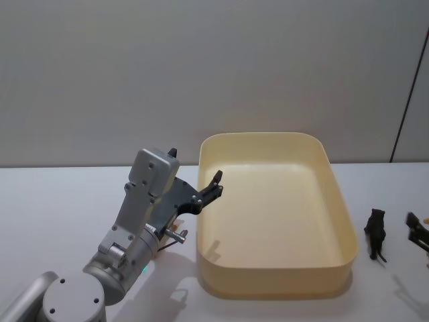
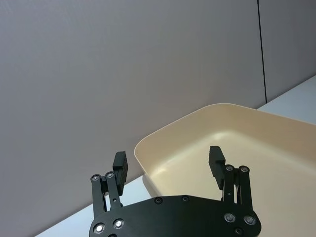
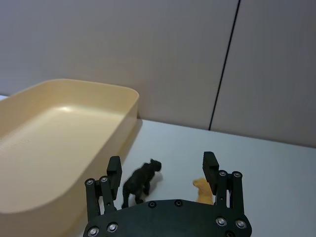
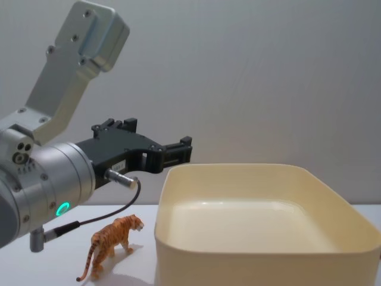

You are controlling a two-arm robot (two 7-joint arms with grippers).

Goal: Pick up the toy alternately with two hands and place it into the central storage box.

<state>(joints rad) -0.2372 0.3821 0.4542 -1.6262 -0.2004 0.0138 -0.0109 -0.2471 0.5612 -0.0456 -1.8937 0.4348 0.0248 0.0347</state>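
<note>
Just ahead of the right gripper (image 3: 162,163), jaws apart seemingly to straddle it, stands a black plastic animal figure (image 3: 140,181); the left gripper (image 2: 168,159), spread and empty, hovers beside the rim of the cream-yellow plastic tub (image 1: 275,276).

On my head feed I log:
- One cream storage box (image 1: 275,283), at the centre of the white surface (image 1: 53,201).
- One left claw (image 1: 216,184), fingers apart, raised at the box's left wall.
- One black animal toy (image 1: 377,233), upright, just right of the box.
- One right claw (image 1: 417,231), at the right edge, near the toy.
</note>
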